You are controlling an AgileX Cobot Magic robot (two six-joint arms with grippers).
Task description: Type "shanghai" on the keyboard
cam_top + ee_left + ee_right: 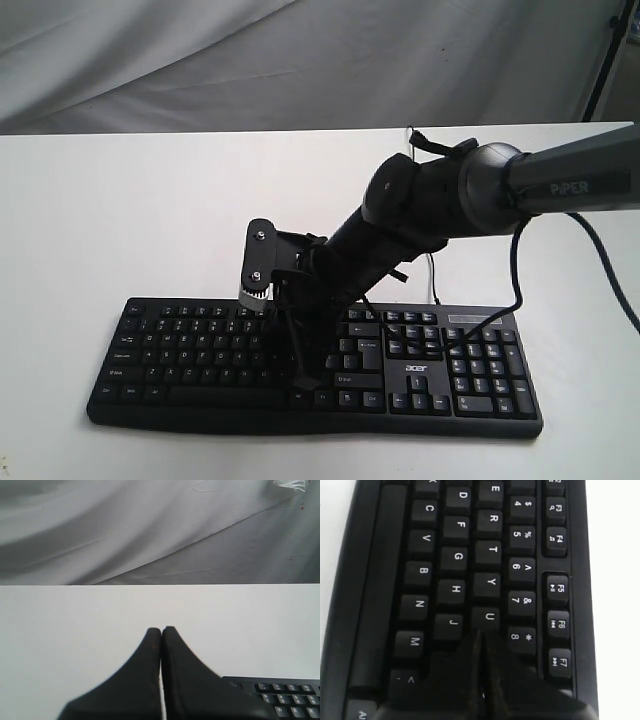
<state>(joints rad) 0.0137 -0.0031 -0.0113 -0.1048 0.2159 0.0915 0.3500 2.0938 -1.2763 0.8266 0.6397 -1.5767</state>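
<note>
While the right arm (420, 200) reaches in from the right side, its tip is down at the middle of the keyboard (200, 345). The keyboard is black and wide, with white letters on the keys. It lies flat on the white table (120, 200), in the near part of it, with the number keys at its right end and a small white "acer" word (417, 368) near them. The right gripper (481, 639) has its two black fingers pressed together, with nothing between them. Seen from the right wrist, the tips sit just at the edge of the U key (489, 616), with the J key (451, 624) close beside. I cannot tell if the tips push a key down or only touch it. The arm is dark grey and has the word PIPER (568, 187) on it in white. A black wire (517, 262) hangs from the arm and loops down over the right part of the keyboard.

The left gripper (161, 631) shows only in the left wrist view. Its two fingers are pressed together too, and they hold nothing. It hangs over a bare white part of the table, apart from the keys. One corner of the keyboard peeks in beside it. Behind the table hangs a grey cloth (200, 60) with soft folds.
</note>
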